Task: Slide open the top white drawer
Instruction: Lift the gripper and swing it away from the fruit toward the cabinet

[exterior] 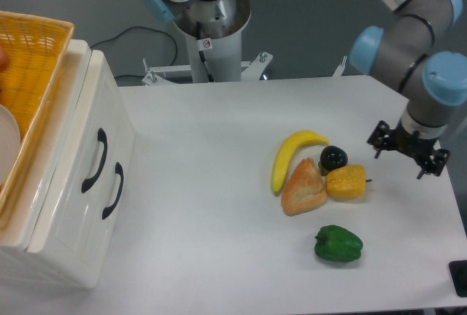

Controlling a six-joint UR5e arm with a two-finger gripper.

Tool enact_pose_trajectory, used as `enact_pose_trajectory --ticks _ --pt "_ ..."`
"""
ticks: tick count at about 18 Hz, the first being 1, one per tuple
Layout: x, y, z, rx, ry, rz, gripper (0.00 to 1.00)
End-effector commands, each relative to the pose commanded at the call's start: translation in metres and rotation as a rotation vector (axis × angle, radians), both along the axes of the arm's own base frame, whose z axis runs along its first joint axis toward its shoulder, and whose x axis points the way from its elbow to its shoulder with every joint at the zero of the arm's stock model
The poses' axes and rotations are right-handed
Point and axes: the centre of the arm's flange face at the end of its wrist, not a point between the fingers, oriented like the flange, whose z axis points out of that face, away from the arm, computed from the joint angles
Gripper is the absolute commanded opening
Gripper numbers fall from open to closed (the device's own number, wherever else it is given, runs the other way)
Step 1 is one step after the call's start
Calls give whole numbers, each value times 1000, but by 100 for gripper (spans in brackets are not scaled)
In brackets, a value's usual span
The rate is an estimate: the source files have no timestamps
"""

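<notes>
The gripper [406,149] is open, with its fingers wide apart. The yellow basket [33,67] on the white cabinet [69,205] is running off the left edge, as is a white plate [6,140] inside it.
</notes>
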Motion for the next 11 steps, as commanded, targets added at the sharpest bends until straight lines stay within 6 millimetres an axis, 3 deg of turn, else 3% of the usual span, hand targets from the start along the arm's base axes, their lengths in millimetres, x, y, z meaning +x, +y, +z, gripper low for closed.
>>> enact_pose_trajectory --ticks 3,9,11 --pt "34 20 17 23 -2 97 100" --pt "96 58 14 26 -84 156 100" --pt "114 70 22 67 -141 184 100"
